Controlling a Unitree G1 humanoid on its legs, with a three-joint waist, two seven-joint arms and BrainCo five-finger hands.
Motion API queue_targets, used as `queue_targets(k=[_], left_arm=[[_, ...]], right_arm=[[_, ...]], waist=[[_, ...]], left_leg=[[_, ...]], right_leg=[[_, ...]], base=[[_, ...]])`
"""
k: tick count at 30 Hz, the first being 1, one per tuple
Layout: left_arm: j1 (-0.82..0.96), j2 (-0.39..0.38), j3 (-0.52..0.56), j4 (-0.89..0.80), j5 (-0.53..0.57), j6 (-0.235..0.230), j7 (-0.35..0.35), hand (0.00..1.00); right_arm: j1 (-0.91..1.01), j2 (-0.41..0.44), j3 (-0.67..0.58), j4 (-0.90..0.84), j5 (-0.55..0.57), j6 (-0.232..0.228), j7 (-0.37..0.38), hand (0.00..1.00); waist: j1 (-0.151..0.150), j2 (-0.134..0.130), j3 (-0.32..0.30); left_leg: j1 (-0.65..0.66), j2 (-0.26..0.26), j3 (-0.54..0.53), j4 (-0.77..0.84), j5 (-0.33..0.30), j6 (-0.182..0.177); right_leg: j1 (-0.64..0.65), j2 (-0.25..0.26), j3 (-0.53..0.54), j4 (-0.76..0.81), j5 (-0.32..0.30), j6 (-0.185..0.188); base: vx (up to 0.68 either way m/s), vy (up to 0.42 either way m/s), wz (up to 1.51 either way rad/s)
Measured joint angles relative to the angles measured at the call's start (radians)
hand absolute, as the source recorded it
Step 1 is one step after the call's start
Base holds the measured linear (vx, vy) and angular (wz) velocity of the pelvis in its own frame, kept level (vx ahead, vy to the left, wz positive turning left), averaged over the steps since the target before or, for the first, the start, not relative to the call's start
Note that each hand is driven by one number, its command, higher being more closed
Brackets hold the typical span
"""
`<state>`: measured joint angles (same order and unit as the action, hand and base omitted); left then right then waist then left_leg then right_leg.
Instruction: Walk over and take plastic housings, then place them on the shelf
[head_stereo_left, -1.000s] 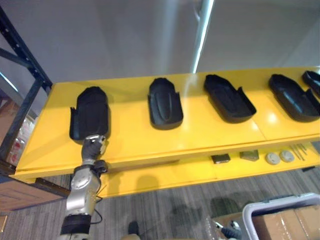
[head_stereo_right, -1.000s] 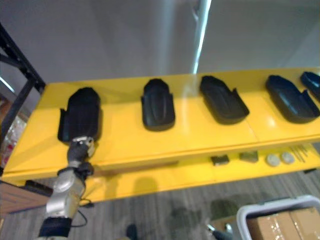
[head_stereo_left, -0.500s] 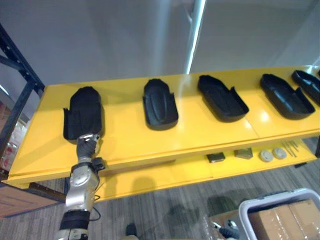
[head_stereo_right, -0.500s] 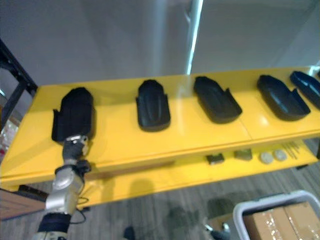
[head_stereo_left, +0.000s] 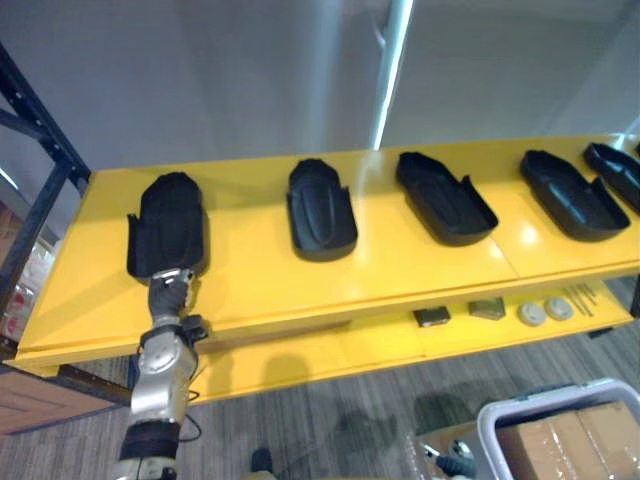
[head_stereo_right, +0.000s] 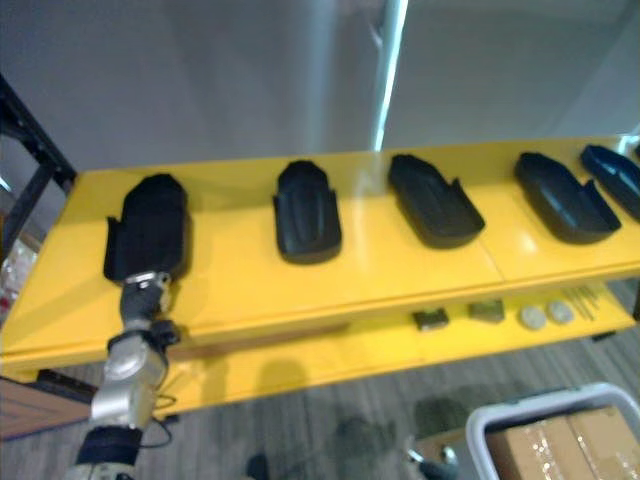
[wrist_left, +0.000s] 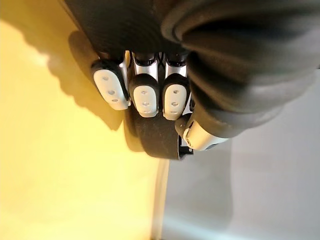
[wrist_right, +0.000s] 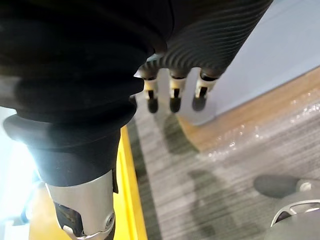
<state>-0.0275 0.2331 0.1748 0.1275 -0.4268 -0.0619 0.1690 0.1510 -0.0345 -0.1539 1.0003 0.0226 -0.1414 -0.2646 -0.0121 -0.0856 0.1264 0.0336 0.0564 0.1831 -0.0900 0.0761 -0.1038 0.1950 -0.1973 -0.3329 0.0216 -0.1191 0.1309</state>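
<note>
1. the left hand (head_stereo_left: 172, 288) is reaching up to the front of a yellow shelf (head_stereo_left: 400, 265) and meeting the near end of the leftmost housing (head_stereo_left: 168, 222).
2. in the left wrist view its fingers (wrist_left: 145, 95) are curling over that end of the black housing, with the thumb closing in from the other side, so the hand is gripping it.
3. the housing is lying flat on the shelf, near the shelf's left end.
4. four more black housings are sitting in a row along the same shelf, well apart from one another: a second housing (head_stereo_left: 321, 207), a third housing (head_stereo_left: 444, 197), a fourth housing (head_stereo_left: 572, 192), and a fifth housing (head_stereo_left: 615, 165) at the right edge.
5. the right hand (wrist_right: 173, 92) is hanging low beside the shelf's yellow edge, over the grey floor (wrist_right: 225, 185), its fingers hanging loose and holding nothing.
6. on a lower shelf (head_stereo_left: 330, 355) two small blocks (head_stereo_left: 432, 317), two round discs (head_stereo_left: 533, 313) and some thin rods (head_stereo_left: 580, 297) are lying.
7. a white-rimmed bin (head_stereo_left: 520, 420) holding a cardboard box (head_stereo_left: 580, 450) is standing on the floor at the lower right.
</note>
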Motion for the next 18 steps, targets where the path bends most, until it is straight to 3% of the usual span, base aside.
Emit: queue_targets(k=[3,4,8,10,13,18], left_arm=[[0.122,-0.044,0.013,-0.131,-0.006,0.000,-0.038,1.00],[0.172,-0.058,0.030,-0.174,-0.006,-0.002,-0.043,0.00],[0.275,-0.089,0.134,-0.198,0.036,-0.034,-0.002,0.00],[0.289,-0.081,0.203,-0.138,0.155,-0.043,0.085,0.00],[0.283,-0.072,0.300,-0.005,0.237,-0.077,0.207,0.00],[0.281,-0.052,0.330,0.232,0.229,-0.112,0.264,0.00]], right_arm=[[0.001,0.015,0.000,0.005,0.002,0.001,-0.002,0.00],[-0.001,0.020,0.000,0.005,0.002,0.000,-0.004,0.00],[-0.023,0.021,0.000,0.004,0.004,-0.002,-0.018,0.00],[-0.047,0.014,0.000,0.004,0.003,-0.004,-0.018,0.00],[-0.065,-0.001,0.000,0.006,0.008,-0.004,-0.018,0.00],[-0.068,-0.007,-0.043,0.011,0.085,0.008,-0.016,0.00]], waist=[[0.020,0.001,-0.001],[0.040,0.003,0.000],[0.082,0.011,-0.010],[0.102,0.020,-0.015],[0.112,0.029,-0.020],[0.111,0.023,-0.022]], left_leg=[[0.000,-0.005,-0.036,0.000,0.000,0.000],[0.001,-0.005,-0.045,0.000,0.001,0.000],[0.002,-0.008,-0.091,0.000,0.004,0.002],[0.005,-0.008,-0.107,0.000,0.007,0.002],[0.009,-0.009,-0.124,0.000,0.009,0.003],[0.002,-0.014,-0.122,-0.001,0.009,0.003]], right_leg=[[0.022,0.001,-0.036,0.003,0.000,0.000],[0.029,0.002,-0.054,0.004,0.000,0.000],[0.055,0.006,-0.099,0.013,-0.002,-0.004],[0.071,0.007,-0.118,0.018,-0.005,-0.009],[0.088,0.006,-0.134,0.017,-0.009,-0.016],[0.086,0.003,-0.132,-0.002,-0.024,-0.025]], base=[[0.02,-0.027,0.35],[0.02,-0.036,0.28],[0.00,-0.046,0.35],[-0.02,-0.047,0.24],[-0.04,-0.042,0.20],[-0.04,-0.025,-0.04]])
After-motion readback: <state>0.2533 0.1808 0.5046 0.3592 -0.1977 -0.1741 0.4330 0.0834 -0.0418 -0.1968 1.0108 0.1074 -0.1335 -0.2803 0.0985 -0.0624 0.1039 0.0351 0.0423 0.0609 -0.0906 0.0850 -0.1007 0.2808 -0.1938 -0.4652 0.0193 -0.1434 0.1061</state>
